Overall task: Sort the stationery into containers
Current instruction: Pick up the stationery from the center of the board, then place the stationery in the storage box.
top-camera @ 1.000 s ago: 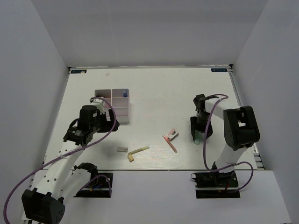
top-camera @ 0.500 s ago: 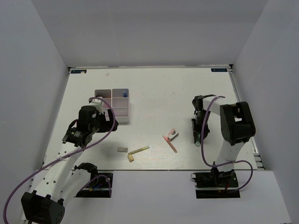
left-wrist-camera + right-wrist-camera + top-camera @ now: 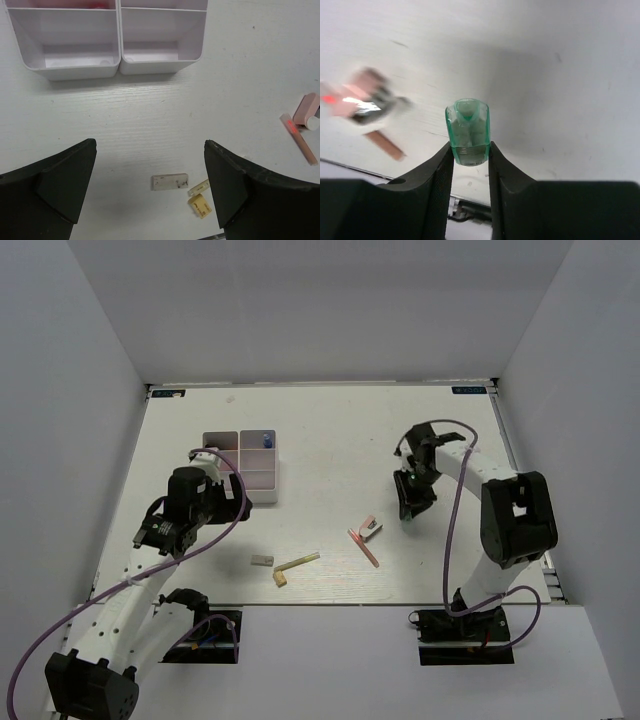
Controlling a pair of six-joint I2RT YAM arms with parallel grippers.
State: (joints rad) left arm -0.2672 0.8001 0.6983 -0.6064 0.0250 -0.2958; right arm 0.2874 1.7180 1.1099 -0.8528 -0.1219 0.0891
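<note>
My right gripper [image 3: 410,508] is shut on the pale green tube [image 3: 467,131], held off the table right of the middle; the tube shows as a green tip in the top view [image 3: 409,521]. My left gripper [image 3: 190,502] is open and empty, hovering just in front of the white organizer box [image 3: 242,468], whose near compartments [image 3: 112,45] are bare. A blue-capped tube [image 3: 267,441] stands in a far compartment. On the table lie a grey block [image 3: 262,561], yellowish sticks [image 3: 290,566], a pink stick [image 3: 365,547] and a pink piece with a white end [image 3: 369,528].
The grey block [image 3: 170,181] and a yellow stick [image 3: 200,205] lie between my left fingers in the left wrist view, far below. White walls enclose the table. A purple cable loops from each arm.
My right gripper has lifted the pale green tube off the table and moved up and left with it. The left arm has stayed about still.
</note>
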